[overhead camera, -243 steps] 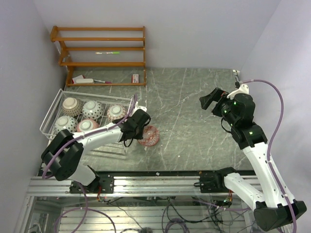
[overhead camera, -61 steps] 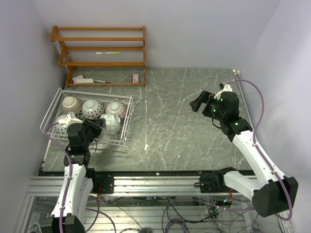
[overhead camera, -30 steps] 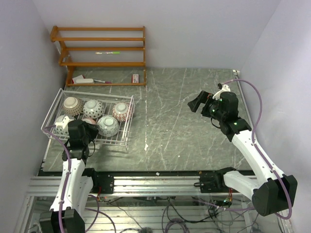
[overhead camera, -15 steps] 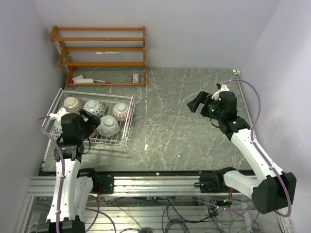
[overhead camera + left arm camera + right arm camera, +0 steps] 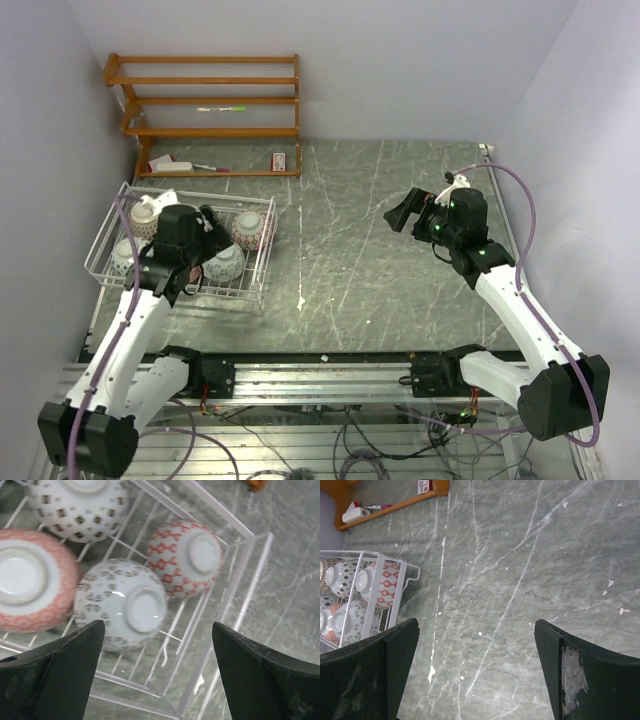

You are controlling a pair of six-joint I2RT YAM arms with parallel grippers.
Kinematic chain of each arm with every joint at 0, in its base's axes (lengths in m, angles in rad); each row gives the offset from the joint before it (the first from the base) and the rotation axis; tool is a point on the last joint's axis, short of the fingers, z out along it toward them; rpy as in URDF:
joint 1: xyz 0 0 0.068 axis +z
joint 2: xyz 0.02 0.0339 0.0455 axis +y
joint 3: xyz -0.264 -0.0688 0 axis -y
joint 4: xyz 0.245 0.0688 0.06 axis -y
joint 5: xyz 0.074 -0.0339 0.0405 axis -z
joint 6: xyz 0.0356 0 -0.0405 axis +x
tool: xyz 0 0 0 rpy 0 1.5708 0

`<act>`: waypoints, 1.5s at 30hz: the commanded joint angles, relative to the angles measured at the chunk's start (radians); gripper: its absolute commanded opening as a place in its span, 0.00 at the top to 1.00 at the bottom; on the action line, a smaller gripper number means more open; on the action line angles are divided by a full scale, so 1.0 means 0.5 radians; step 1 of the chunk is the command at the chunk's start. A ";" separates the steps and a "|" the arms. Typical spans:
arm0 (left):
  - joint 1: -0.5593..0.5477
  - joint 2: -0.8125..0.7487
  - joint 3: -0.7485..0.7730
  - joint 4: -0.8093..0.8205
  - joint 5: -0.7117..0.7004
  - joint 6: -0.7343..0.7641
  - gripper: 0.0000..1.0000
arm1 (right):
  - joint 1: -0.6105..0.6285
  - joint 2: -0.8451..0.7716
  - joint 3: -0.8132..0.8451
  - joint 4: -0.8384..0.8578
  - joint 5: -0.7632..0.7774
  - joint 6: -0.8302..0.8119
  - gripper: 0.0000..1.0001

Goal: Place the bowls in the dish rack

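The white wire dish rack (image 5: 262, 278) stands at the table's left with several bowls upside down in it. In the left wrist view I look down on a grey-flowered bowl (image 5: 125, 611), a red-patterned bowl (image 5: 187, 560), a pink bowl (image 5: 27, 580) and a brown-diamond bowl (image 5: 75, 502), all inside the dish rack (image 5: 227, 597). My left gripper (image 5: 203, 224) (image 5: 158, 629) hovers open above them, holding nothing. My right gripper (image 5: 404, 212) (image 5: 476, 625) hangs open over bare table on the right, and sees the dish rack (image 5: 395, 591) at its left edge.
An orange-brown wooden shelf unit (image 5: 205, 115) with a few small items stands against the back wall, behind the rack. Walls close in on the left and right. The grey marble table (image 5: 360, 250) lies between the rack and the right arm.
My left gripper has opened and let go of the grey-flowered bowl in the rack, then risen and swung back over the rack. The right arm has come down and shifted a little to the left.
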 commanded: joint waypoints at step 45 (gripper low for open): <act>-0.905 0.870 0.200 -0.011 -1.405 -0.232 0.08 | -0.011 0.045 -0.072 0.041 0.031 -0.090 0.00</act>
